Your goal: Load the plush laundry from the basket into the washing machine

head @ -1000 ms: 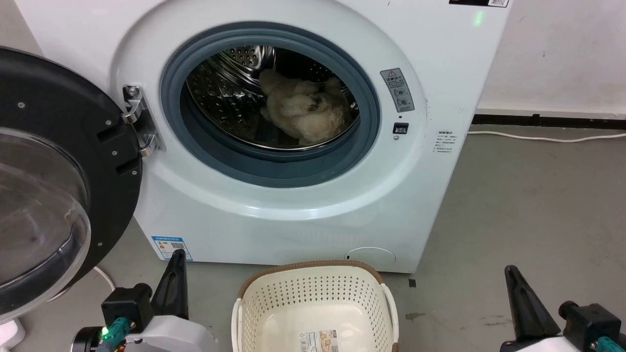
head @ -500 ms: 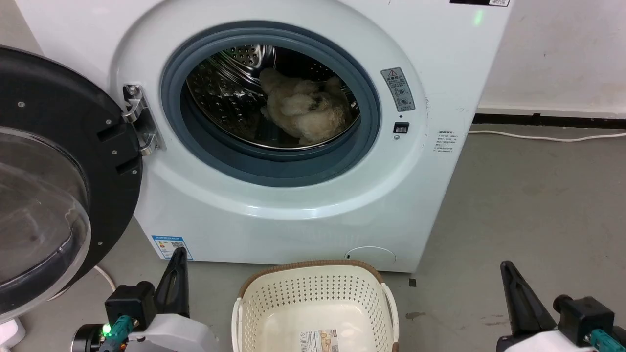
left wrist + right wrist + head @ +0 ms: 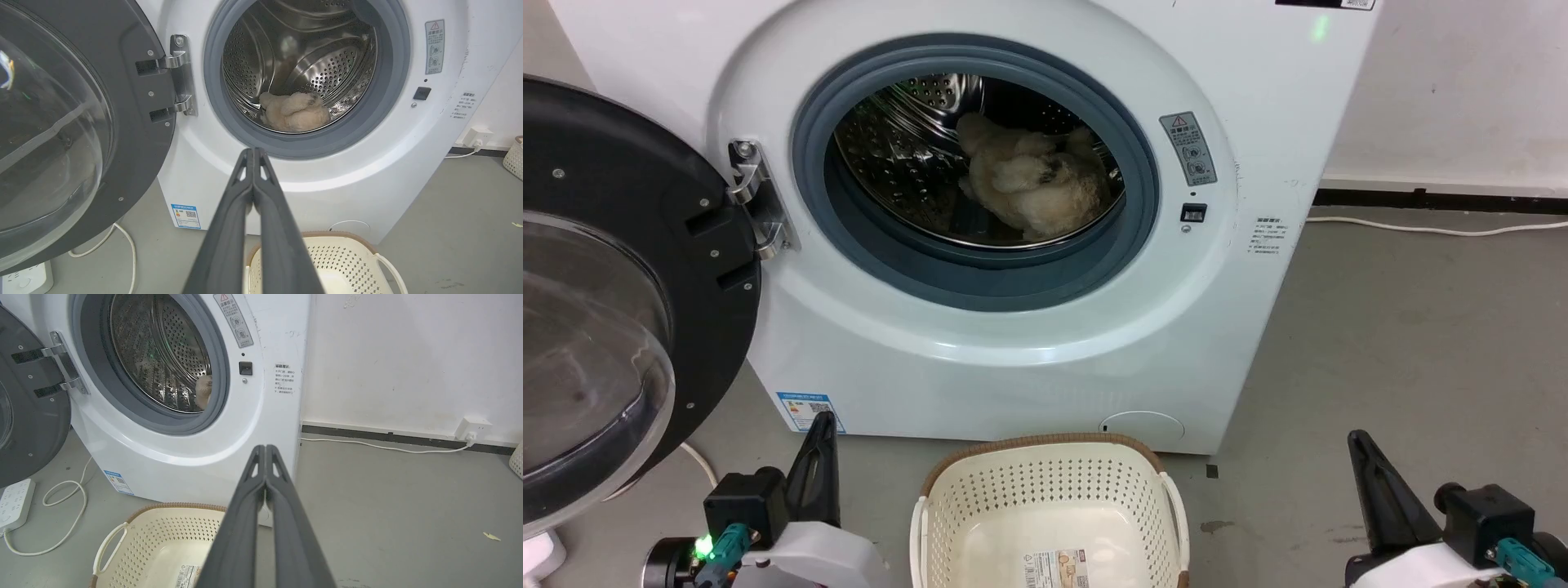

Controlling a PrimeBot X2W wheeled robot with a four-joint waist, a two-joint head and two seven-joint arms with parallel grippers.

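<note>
The cream-beige plush laundry [image 3: 1033,192] lies inside the steel drum of the white washing machine [image 3: 1029,359]; in the left wrist view the plush laundry [image 3: 295,116] rests on the drum's floor. The round black-framed door [image 3: 613,294] hangs wide open at the left. The basket [image 3: 1049,510] stands on the floor before the washer, holding nothing but its floor label. My left gripper [image 3: 823,425] is low at the left of the basket, shut with nothing in it. My right gripper [image 3: 1357,441] is low at the right, also shut on nothing.
A white power strip [image 3: 14,502] and its looped cord [image 3: 65,498] lie on the grey floor left of the washer. Another white cable [image 3: 1429,230] runs along the wall base to a socket [image 3: 472,428]. Bare floor [image 3: 1405,343] spreads to the right.
My right gripper has slid a little left and up in the head view. The left gripper has barely shifted. Plush laundry, basket and door have stayed put.
</note>
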